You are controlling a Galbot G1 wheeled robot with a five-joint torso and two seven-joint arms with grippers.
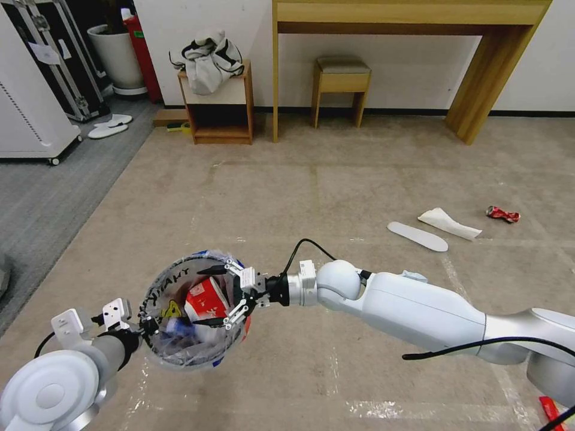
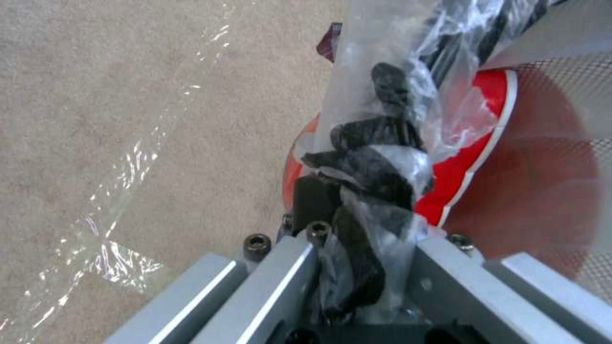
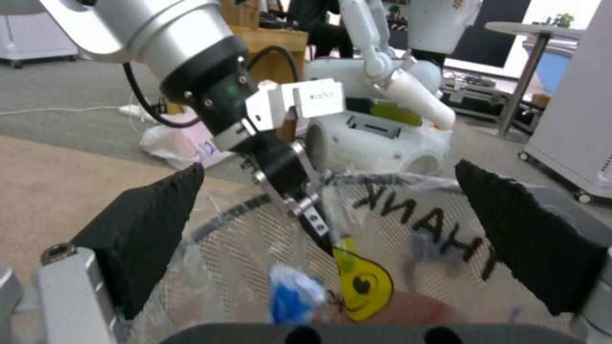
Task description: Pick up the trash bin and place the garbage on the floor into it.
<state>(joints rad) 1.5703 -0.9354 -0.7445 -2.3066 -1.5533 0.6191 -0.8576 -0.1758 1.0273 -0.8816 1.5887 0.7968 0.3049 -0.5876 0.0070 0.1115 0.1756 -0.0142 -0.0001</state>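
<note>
The trash bin (image 1: 179, 353), a round pail lined with a clear printed bag, hangs low over the floor (image 1: 335, 191) at my lower left. My left gripper (image 1: 145, 324) is shut on its near rim, and bag plastic bunches between its fingers (image 2: 357, 172). My right gripper (image 1: 200, 297) hovers open over the bin's mouth, its black pads (image 3: 147, 229) spread wide with nothing between them. A red-and-white carton (image 1: 203, 305) lies inside the bin. Garbage rests on the carpet to the right: a flat white slipper (image 1: 417, 236), a white wrapper (image 1: 449, 223) and a crushed red can (image 1: 503, 214).
A wooden side table (image 1: 218, 114) with a bag on top, a small stool (image 1: 341, 84) and a desk leg (image 1: 479, 84) line the far wall. A grey carpet strip (image 1: 42, 197), white cabinet (image 1: 27, 120) and planter pot (image 1: 120, 57) stand left. A red scrap (image 1: 551, 413) lies bottom right.
</note>
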